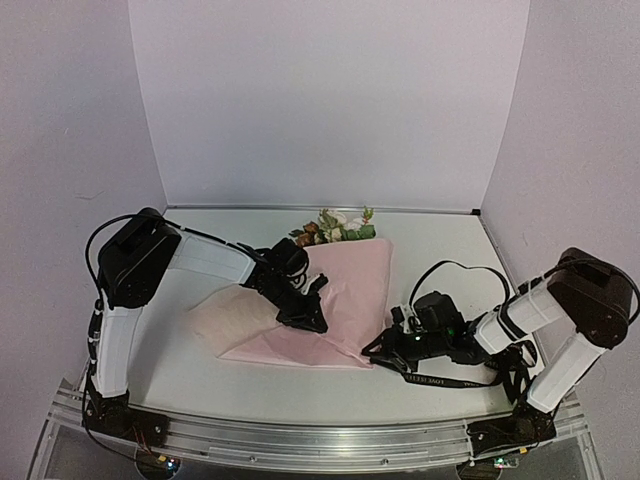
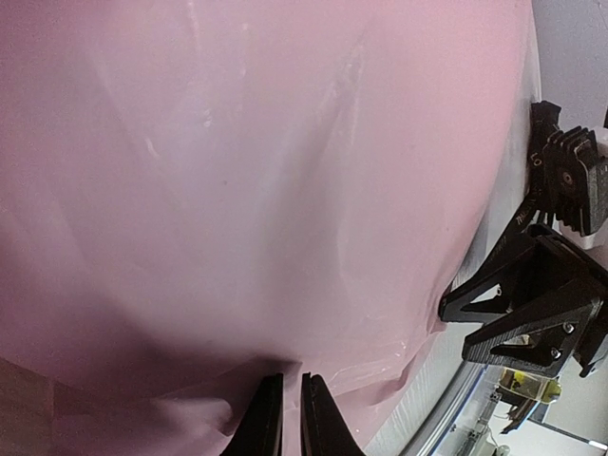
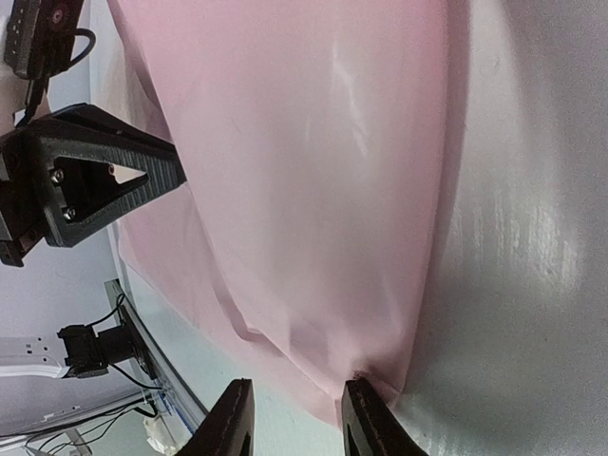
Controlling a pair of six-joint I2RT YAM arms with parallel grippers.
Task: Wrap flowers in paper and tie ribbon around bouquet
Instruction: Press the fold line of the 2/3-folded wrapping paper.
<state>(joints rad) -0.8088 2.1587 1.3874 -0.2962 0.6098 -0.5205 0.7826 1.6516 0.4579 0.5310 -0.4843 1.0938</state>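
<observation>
The pale-pink paper (image 1: 345, 285) lies folded over the flowers (image 1: 335, 226), whose blooms and leaves stick out at its far end; the stems are hidden. My left gripper (image 1: 308, 322) rests on the near part of the sheet, its jaws (image 2: 285, 410) pinched together on a fold of paper (image 2: 237, 171). My right gripper (image 1: 376, 349) is open at the sheet's near right corner. In the right wrist view its fingers (image 3: 296, 418) straddle that corner of the paper (image 3: 313, 142). The black ribbon (image 1: 445, 381) with white lettering lies under the right arm.
A white table (image 1: 200, 375) is enclosed by pale walls on three sides. An aluminium rail (image 1: 320, 440) runs along the near edge. A black cable (image 1: 462, 267) loops above the right wrist. The two grippers are close together over the paper's near edge.
</observation>
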